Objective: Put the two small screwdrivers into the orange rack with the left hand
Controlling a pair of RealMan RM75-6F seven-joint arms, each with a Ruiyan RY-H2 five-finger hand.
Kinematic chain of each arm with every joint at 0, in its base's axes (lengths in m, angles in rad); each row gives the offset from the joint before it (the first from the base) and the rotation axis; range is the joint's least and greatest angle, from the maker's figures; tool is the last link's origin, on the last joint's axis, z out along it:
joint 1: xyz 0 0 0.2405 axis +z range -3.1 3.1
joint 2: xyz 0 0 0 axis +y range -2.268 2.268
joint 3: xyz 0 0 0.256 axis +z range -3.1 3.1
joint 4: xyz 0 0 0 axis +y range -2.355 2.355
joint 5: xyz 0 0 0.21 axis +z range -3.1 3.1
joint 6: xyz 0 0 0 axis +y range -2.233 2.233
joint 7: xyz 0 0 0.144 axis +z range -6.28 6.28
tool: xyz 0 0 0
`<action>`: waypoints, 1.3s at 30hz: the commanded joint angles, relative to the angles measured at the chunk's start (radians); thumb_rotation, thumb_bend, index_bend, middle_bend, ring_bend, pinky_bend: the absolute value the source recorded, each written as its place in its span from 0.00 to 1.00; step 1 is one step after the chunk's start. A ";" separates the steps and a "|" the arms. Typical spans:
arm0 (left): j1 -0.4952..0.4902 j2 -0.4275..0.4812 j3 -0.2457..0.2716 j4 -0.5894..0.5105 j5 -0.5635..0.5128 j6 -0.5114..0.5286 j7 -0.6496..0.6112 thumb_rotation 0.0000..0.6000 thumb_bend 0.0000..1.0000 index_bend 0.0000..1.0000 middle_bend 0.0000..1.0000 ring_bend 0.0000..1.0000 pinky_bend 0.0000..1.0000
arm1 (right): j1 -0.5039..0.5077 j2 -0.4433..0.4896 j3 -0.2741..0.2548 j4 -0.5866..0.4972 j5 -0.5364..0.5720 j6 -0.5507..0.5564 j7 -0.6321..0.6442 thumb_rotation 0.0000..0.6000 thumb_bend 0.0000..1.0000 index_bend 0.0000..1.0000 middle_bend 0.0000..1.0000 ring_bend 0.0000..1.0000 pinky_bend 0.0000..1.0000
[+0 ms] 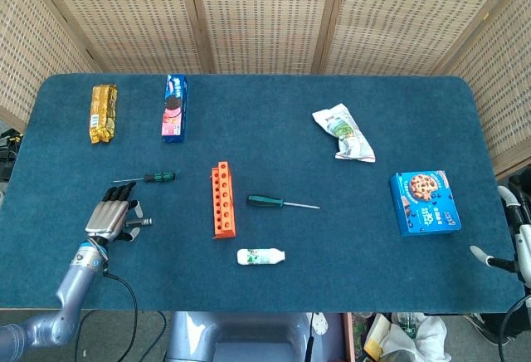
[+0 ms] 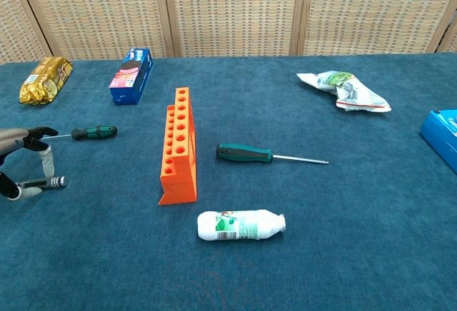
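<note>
A: Starting at the left, our left robot hand [image 1: 109,217] sits low over the blue tabletop [image 1: 274,142], fingers spread and gripping nothing. The small dark-handled screwdriver [image 2: 44,182] lies right at its fingertips; we cannot tell whether they touch.

B: Just beyond the robot hand lies the small green-handled screwdriver [image 1: 152,178], flat on the tabletop. To its right, well apart, stands the orange rack [image 1: 222,200], its holes facing up.

A: Past the rack we see a larger green screwdriver [image 1: 277,203], and nearer us a white bottle [image 1: 260,256] on its side.

B: And our right robot hand [image 1: 508,254] shows only partly at the far right edge; we cannot tell how its fingers stand.
</note>
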 commanded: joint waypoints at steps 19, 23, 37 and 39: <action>0.028 0.127 -0.043 -0.170 0.088 0.082 -0.143 1.00 0.38 0.61 0.00 0.00 0.00 | 0.002 0.002 -0.001 0.001 -0.001 -0.004 0.010 1.00 0.00 0.00 0.00 0.00 0.00; 0.062 0.244 -0.067 -0.295 0.201 0.128 -0.326 1.00 0.39 0.61 0.00 0.00 0.00 | 0.001 0.002 -0.002 -0.001 -0.002 -0.002 0.008 1.00 0.00 0.00 0.00 0.00 0.00; 0.054 0.403 -0.153 -0.492 0.490 0.237 -0.930 1.00 0.41 0.62 0.00 0.00 0.00 | 0.001 0.002 -0.003 -0.007 -0.004 0.001 0.000 1.00 0.00 0.00 0.00 0.00 0.00; 0.033 0.372 -0.164 -0.502 0.483 0.233 -0.983 1.00 0.41 0.63 0.00 0.00 0.00 | 0.001 0.002 -0.003 -0.006 -0.004 0.001 0.001 1.00 0.00 0.00 0.00 0.00 0.00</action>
